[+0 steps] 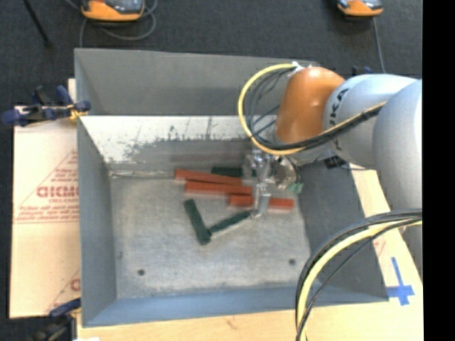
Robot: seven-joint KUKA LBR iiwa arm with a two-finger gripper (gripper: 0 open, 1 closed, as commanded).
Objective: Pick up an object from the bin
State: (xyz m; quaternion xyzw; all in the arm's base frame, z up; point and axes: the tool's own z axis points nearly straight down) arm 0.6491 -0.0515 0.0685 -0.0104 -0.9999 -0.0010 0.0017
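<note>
My gripper (260,196) hangs low in the right middle of the bin. It is over a short red-brown bar (281,204) and the right end of a dark green bar (229,224). That green bar meets a second green bar (196,221) in a V to the gripper's lower left. A longer red-brown bar (212,182) lies just to its left. Behind that, near the back wall, lies a dark green block (226,170), partly hidden.
The bars all lie close together in the bin's middle and back right. The arm with its orange cover and looped cables comes in from the right and hides the bin's back right corner.
</note>
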